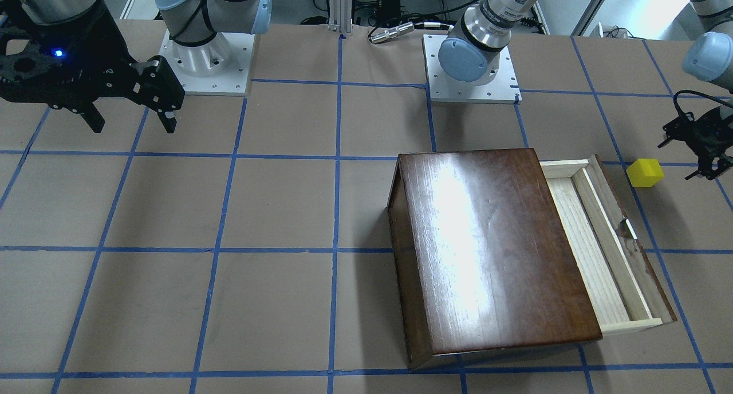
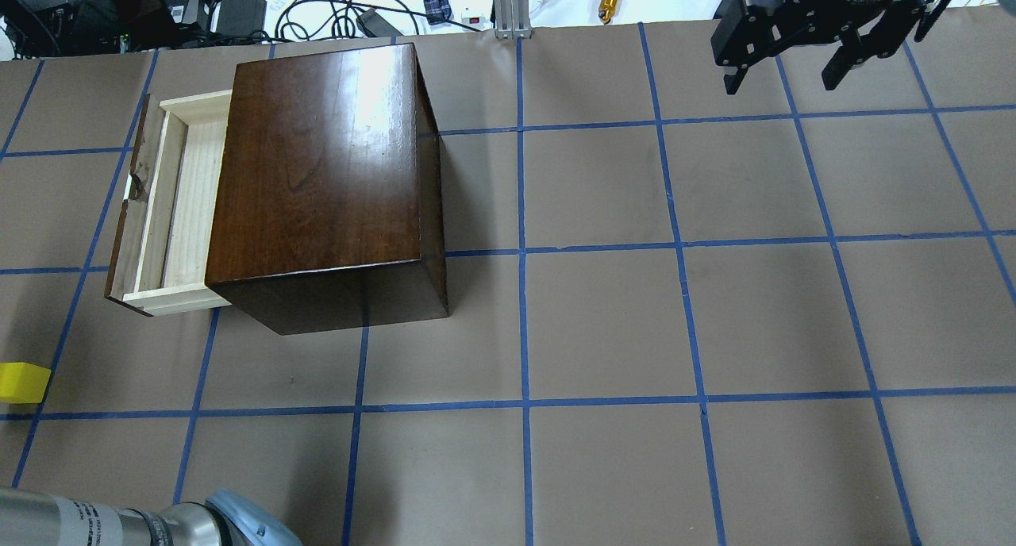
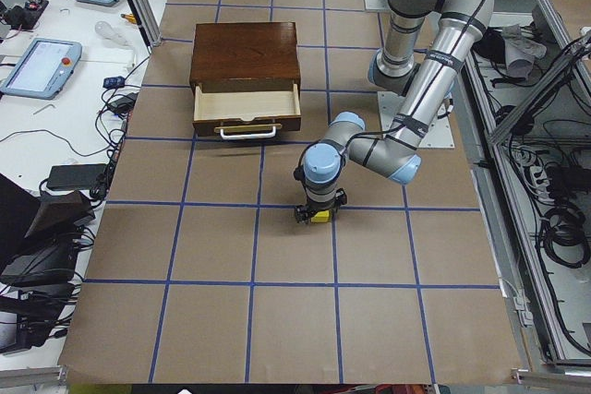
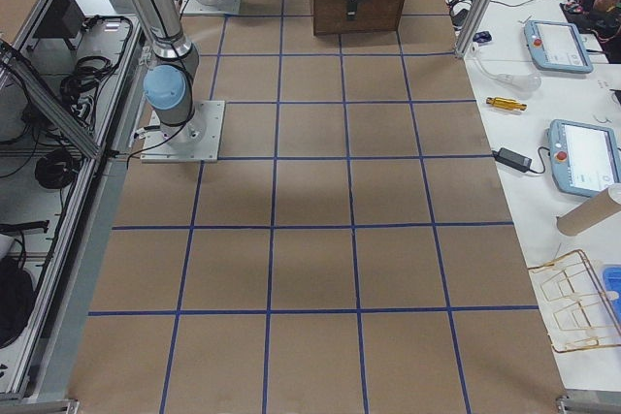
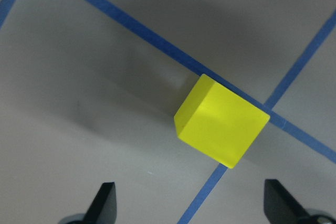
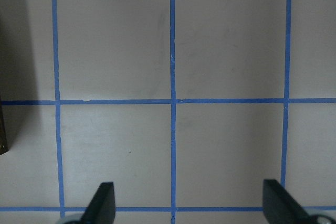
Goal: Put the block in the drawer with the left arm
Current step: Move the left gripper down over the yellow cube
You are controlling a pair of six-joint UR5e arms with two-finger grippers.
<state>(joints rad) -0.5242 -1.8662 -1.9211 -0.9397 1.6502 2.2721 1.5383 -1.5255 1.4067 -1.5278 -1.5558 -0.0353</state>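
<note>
block (image 5: 221, 121): small yellow cube on the brown paper table (image 1: 275, 211). It lies on a blue tape line (image 5: 131, 27) just beside a crossing. It shows right of centre in the left wrist view and low at the far left edge of the overhead view. Nothing touches it.
left gripper (image 5: 191, 195): hangs over the block at the end of the left arm (image 3: 434, 71), fingers (image 5: 107, 200) spread wide and empty. Both tips sit at the bottom edge of the wrist view. The cube lies further up the picture, nearer the right-hand tip than the left. How high the gripper is above the table cannot be told.
drawer (image 1: 590, 239): pulled out of its cabinet, with the pale wood floor bare and a metal pull (image 1: 627, 228) on the dark front. It is right of centre in the front-facing view, near the block but apart from it.
cabinet (image 1: 492, 245): glossy dark-brown box behind the drawer, standing on the table.
right gripper (image 1: 133, 122): raised at the upper left of the front-facing view, fingers parted with nothing between them and a blue light on its body. It is well apart from cabinet and block.
progress: early, by my reading. The drawer is already open, so no opening is needed, and the gripper is placed above the cube. The block is not yet grasped. What is left is to centre on it, come down, close, lift, carry it over the drawer and let go.
</note>
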